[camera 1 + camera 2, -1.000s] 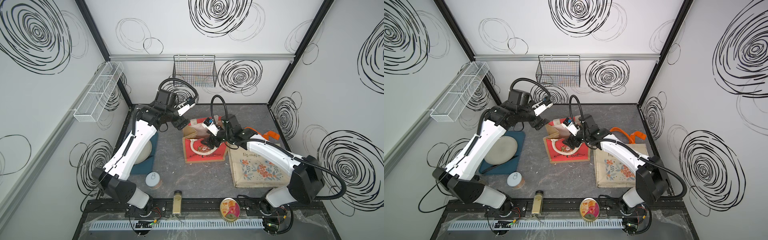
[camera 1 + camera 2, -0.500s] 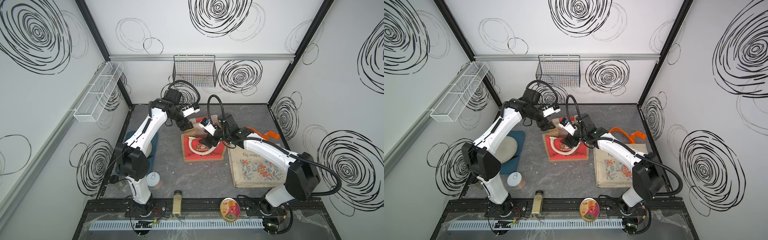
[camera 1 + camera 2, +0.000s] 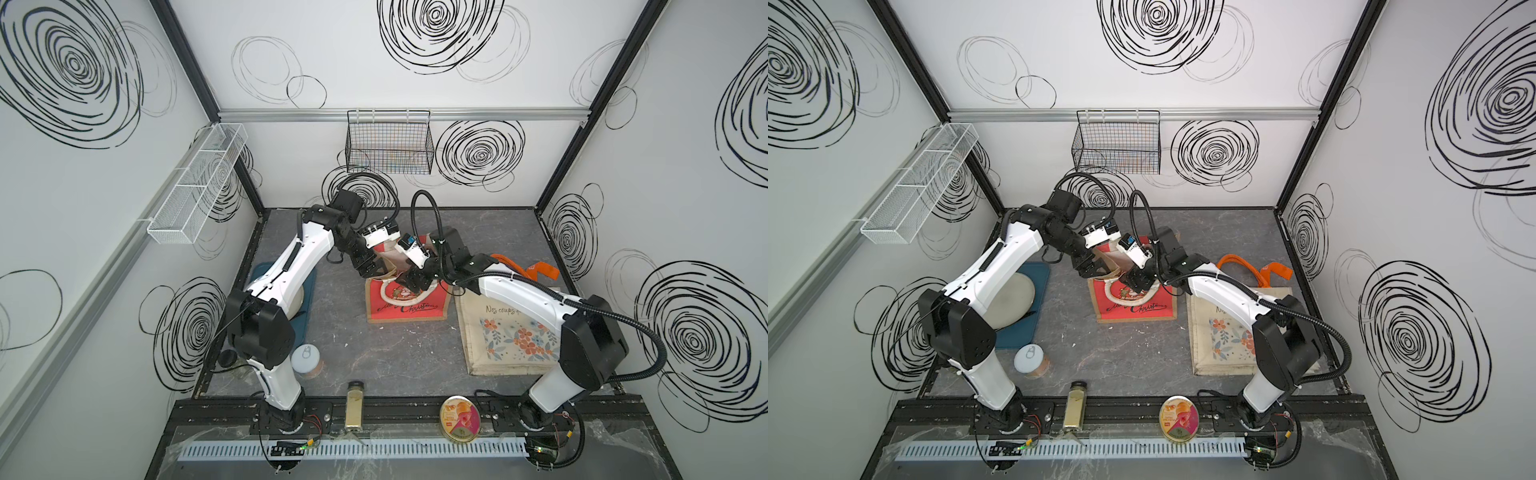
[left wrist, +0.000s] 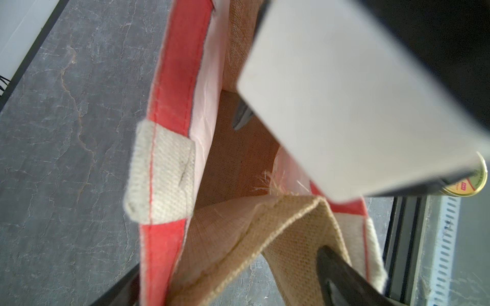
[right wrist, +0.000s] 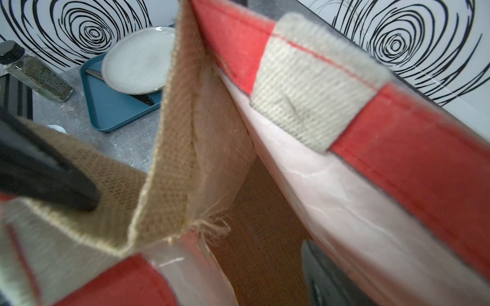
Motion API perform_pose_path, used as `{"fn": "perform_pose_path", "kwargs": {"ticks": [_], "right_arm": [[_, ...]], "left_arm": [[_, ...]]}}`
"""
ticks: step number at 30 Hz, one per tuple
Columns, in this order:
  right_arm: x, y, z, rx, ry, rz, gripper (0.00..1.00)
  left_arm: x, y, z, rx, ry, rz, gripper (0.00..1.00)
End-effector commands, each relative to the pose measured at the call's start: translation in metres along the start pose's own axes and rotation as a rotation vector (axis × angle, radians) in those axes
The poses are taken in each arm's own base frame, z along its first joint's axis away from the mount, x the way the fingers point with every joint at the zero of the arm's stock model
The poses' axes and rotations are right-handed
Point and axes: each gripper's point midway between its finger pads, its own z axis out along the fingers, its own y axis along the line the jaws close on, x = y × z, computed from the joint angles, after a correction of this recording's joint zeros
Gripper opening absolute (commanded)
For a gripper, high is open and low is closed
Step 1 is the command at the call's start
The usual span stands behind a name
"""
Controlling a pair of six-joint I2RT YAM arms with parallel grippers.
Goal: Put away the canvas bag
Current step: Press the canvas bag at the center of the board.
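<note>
"Christmas" on red bag (image 3: 409, 308), "Nos coups" on floral bag (image 3: 512, 347)

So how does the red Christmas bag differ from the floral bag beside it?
The red bag has a red front with a Christmas print; the floral bag is beige with orange and blue flowers. The red bag's mouth stands open; the floral bag lies flat. The red bag has cream handles; the floral bag, orange handles. Both are fabric totes.

Enclosed lab robot cell: swirl-printed white panel walls (image 3: 353, 54), black frame posts (image 3: 181, 54), wall-hung wire basket (image 3: 388, 143), stone-look tabletop (image 3: 374, 353).
</note>
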Motion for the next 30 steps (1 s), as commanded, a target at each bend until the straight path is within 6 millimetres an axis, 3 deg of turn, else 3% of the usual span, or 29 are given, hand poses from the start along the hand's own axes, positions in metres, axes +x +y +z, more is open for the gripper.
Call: {"fn": "perform_pose_path", "kwargs": {"ticks": [1,7,8,9,13,18,24,30], "right_arm": [[-0.006,-0.015,0.0,0.04,-0.016,0.038,0.77],[-0.007,-0.009,0.001,0.006,-0.016,0.037,0.77],[-0.007,-0.008,0.0,0.005,-0.018,0.036,0.77],[-0.006,-0.008,0.0,0.005,-0.019,0.036,0.77],[-0.005,-0.008,0.0,0.007,-0.025,0.042,0.77],[-0.009,-0.01,0.001,0.013,-0.032,0.074,0.76],[-0.023,-0.011,-0.003,0.012,-0.092,0.147,0.74],[-0.026,-0.021,0.003,0.045,-0.091,0.225,0.69]], "left_arm": [[-0.002,-0.013,-0.01,0.04,-0.048,-0.024,0.89],[-0.025,-0.008,-0.028,0.03,-0.167,-0.075,0.68],[-0.027,-0.01,-0.027,0.037,-0.173,-0.074,0.53],[-0.027,-0.011,-0.024,0.042,-0.177,-0.08,0.45],[-0.012,-0.019,-0.005,0.04,-0.081,-0.082,0.59],[0.0,-0.027,-0.004,0.068,-0.071,-0.136,0.61],[0.02,-0.025,0.008,-0.041,0.017,-0.138,0.65],[0.013,-0.031,0.003,-0.051,-0.02,-0.116,0.67]]}}
